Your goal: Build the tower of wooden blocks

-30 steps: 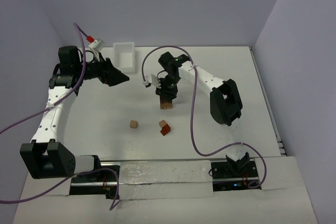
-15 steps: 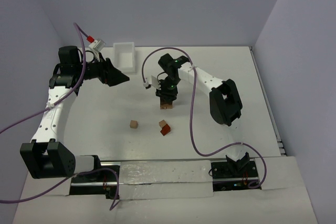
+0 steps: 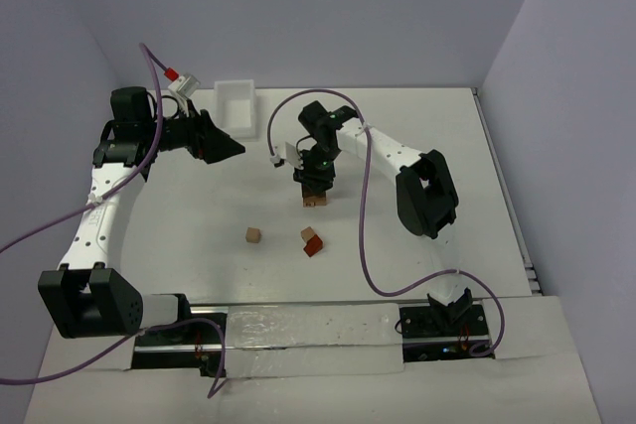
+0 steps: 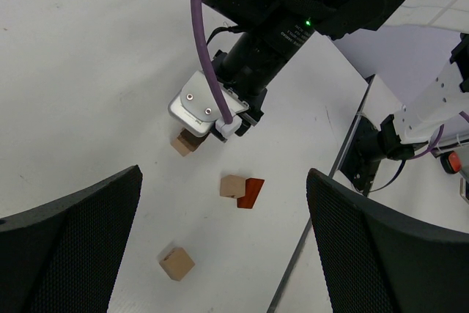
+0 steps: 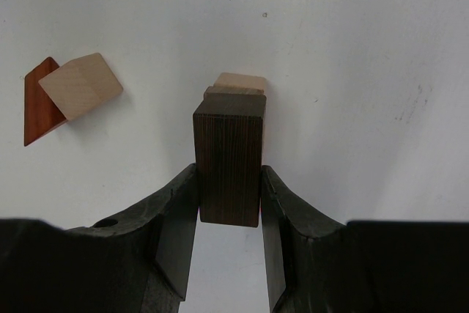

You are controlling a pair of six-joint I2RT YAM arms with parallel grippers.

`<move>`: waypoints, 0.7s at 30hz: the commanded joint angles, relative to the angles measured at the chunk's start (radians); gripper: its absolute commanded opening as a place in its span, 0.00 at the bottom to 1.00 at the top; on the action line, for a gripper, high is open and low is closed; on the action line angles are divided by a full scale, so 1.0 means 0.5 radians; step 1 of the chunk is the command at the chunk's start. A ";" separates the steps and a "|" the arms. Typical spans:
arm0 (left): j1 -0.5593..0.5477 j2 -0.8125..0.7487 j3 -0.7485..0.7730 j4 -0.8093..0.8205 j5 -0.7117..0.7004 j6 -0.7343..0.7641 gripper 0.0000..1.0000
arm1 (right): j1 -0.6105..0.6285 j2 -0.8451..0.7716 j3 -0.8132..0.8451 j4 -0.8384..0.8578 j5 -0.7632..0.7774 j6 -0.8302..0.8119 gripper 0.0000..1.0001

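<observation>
Right gripper [image 5: 229,185] is pinching a dark block [image 5: 229,157] by its two long flat sides, with the block upright. It sits straight over the wood block tower [image 5: 239,83], which stands mid-table, slightly to the far side. We can't tell if the dark block already rests on the stack or hangs just above it.

We judge the blocks to be light, stiff, smooth wood. They won't crush, but the narrow tower should topple easily from a sideways nudge. The best hold is on opposite flat faces around mid-height, as here.

The right arm reaches far and leftward, wrist pointing down at a slant at the tower. The left arm is raised at the far left. The left gripper [image 3: 229,148] has its fingers spread wide, holds nothing and points right, near the white bin [image 3: 237,106].

Loose pieces lie nearer: a tan cube [image 3: 255,234] alone, and another tan cube [image 5: 82,86] touching a red wedge [image 5: 35,104], well apart from the tower.
</observation>
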 commanded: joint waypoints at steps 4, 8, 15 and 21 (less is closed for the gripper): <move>0.004 0.005 0.004 0.071 0.060 0.011 0.99 | 0.018 -0.027 -0.019 0.056 0.002 0.033 0.26; 0.004 0.017 0.016 0.074 0.069 0.007 0.99 | 0.018 -0.039 -0.036 0.056 0.010 0.033 0.26; 0.004 0.015 0.019 0.067 0.080 0.021 0.99 | 0.018 -0.050 -0.064 0.069 0.011 0.036 0.26; 0.004 0.013 0.016 0.065 0.080 0.023 0.99 | 0.018 -0.050 -0.072 0.075 0.011 0.042 0.29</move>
